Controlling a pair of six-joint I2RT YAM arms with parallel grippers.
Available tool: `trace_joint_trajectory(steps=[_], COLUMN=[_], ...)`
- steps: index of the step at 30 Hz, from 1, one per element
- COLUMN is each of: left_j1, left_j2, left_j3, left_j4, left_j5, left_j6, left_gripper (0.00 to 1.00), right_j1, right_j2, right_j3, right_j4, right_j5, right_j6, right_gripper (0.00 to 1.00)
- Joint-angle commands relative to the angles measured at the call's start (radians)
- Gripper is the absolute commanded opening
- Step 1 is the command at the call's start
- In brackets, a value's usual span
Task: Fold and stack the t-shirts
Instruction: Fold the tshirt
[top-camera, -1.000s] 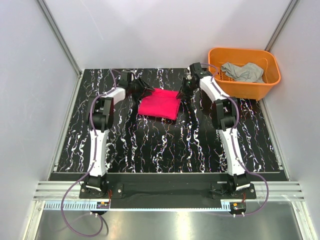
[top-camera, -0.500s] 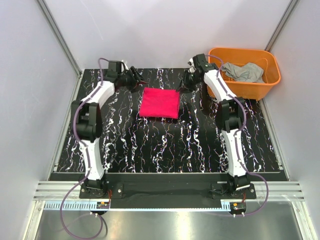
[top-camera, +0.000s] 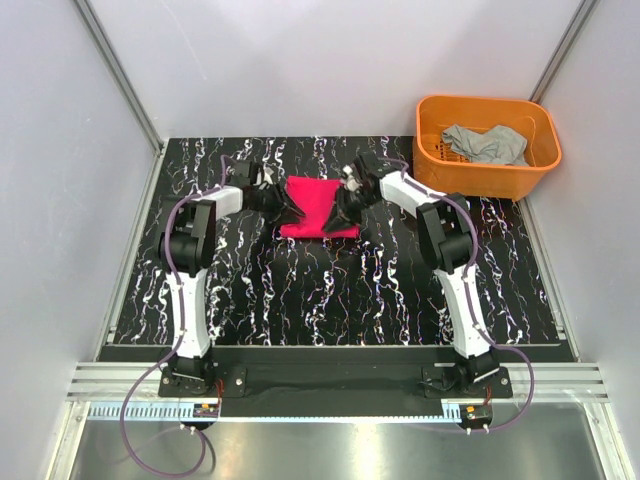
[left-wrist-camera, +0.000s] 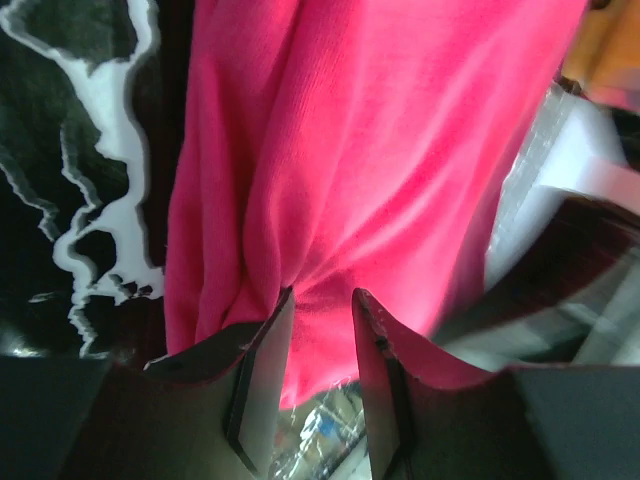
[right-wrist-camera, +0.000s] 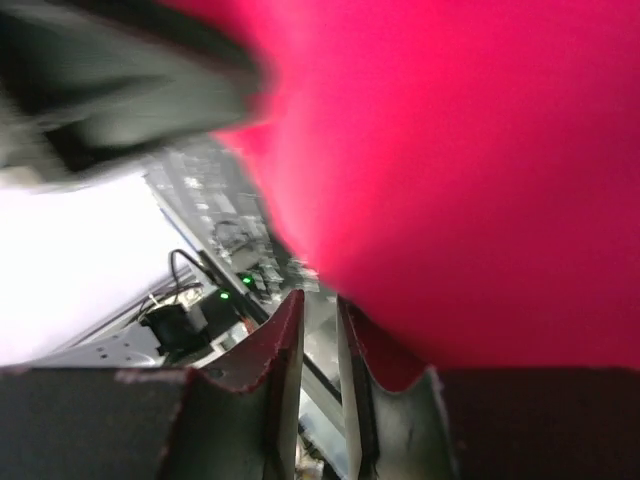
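The magenta-red t-shirt lies folded on the black marbled table, at the back centre. My left gripper is at its left edge. In the left wrist view the left gripper is part open over the red fabric, with creases running into the tips. My right gripper is at the shirt's right edge. Seen from the right wrist, that gripper shows a narrow empty gap, and blurred red cloth rests over its right finger. The grey t-shirt lies crumpled in the basket.
The orange plastic basket stands at the table's back right corner, close behind the right arm. Grey walls with metal rails close in both sides. The arm bases and a metal rail line the near edge.
Both grippers have come forward, the right one also inward, from near the back corners to the left and right sides of the red shirt. The shirt's sides now look pushed in a little.
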Motion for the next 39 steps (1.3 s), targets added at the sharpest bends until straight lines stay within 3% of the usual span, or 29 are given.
trace_joint_trajectory(steps=[1,5,9,14,20,27,30,34,39], left_j1=[0.014,0.018,0.014,0.000,0.021,0.093,0.121,0.144,0.158], left_j2=[0.016,-0.043,-0.170,-0.215,-0.029,0.246,0.321,0.304,0.141], left_j3=[0.001,0.000,-0.015,0.024,0.182,0.265,0.346,0.408,0.336], left_j4=[-0.041,-0.116,-0.120,-0.120,-0.072,0.302,0.308,0.234,0.173], left_j5=[-0.018,-0.052,-0.029,-0.015,-0.023,0.046,0.061,0.080,0.123], left_j6=[0.109,0.194,0.174,0.137,0.088,-0.183,-0.227,-0.208,-0.173], left_gripper=[0.39,0.40,0.41,0.45,0.49,0.49,0.49,0.50,0.60], right_j1=[-0.068,-0.124,-0.130,-0.122,-0.119,-0.127,-0.134,-0.139,-0.139], right_j2=[-0.020,-0.093,-0.189,-0.187,-0.070,0.001,-0.006,-0.064,-0.150], right_j3=[-0.097,-0.177,-0.196,-0.150,-0.049,-0.044,-0.085,-0.136,-0.174], right_j4=[0.095,0.096,0.086,0.086,0.090,0.093,0.089,0.075,0.026], right_j5=[-0.039,-0.045,-0.074,-0.108,-0.082,-0.068,-0.054,-0.048,-0.011], right_j6=[-0.036,-0.043,-0.045,-0.008,0.015,-0.011,-0.033,-0.066,-0.088], right_gripper=[0.25,0.24,0.25,0.26,0.26,0.27,0.27,0.30,0.36])
